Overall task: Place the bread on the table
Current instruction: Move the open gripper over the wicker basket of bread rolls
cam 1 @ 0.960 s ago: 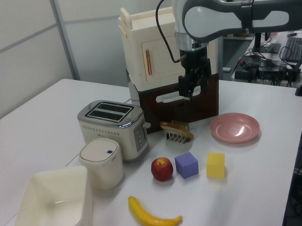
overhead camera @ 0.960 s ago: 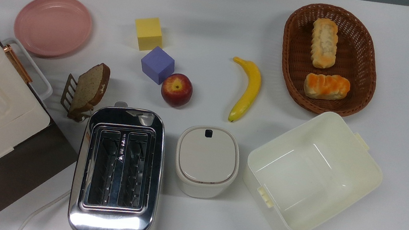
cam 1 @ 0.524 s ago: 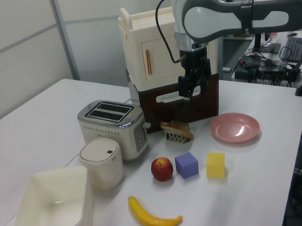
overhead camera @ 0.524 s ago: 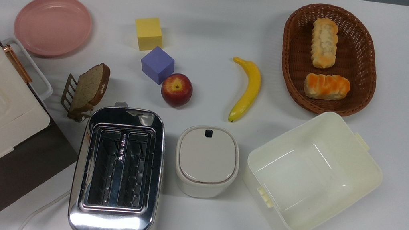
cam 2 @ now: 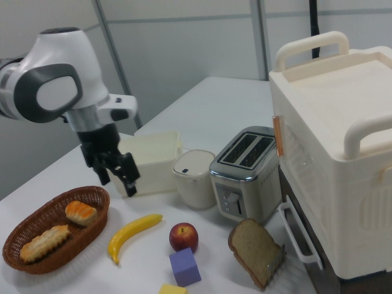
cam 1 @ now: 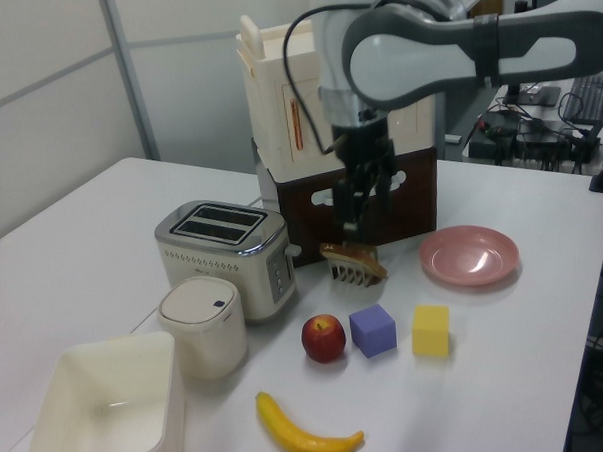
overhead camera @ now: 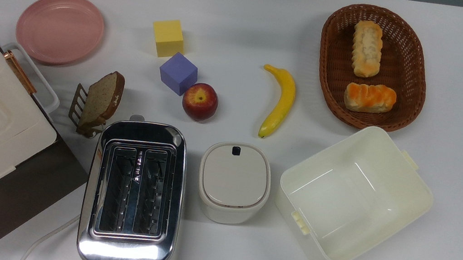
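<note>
The bread (overhead camera: pixel 366 48) is a long ridged roll lying in the brown wicker basket (overhead camera: pixel 416 75) at the top view's upper right. It also lies along the near side of the basket (cam 2: pixel 24 229) as the pale bread (cam 2: pixel 44 242) in the right view. The white table (overhead camera: pixel 248 18) spreads under everything. My gripper (cam 2: pixel 125 184) hangs open and empty in the air, up and to the right view's right of the basket, apart from the bread. From the left view the gripper (cam 1: pixel 349 224) only seems to hover just above a brown-crusted slice.
A shorter orange-glazed roll (overhead camera: pixel 369 98) shares the basket. Near it are a banana (overhead camera: pixel 280 102), an open cream box (overhead camera: pixel 355 194), a lidded canister (overhead camera: pixel 234 181), a toaster (overhead camera: pixel 134 189), an apple (overhead camera: pixel 200 101), purple and yellow cubes, a bread slice on a rack (overhead camera: pixel 100 101) and a pink plate (overhead camera: pixel 60 28).
The arm has swung toward the left view's left, bringing the gripper along at about the same height, still high above the table. Nothing on the table has moved.
</note>
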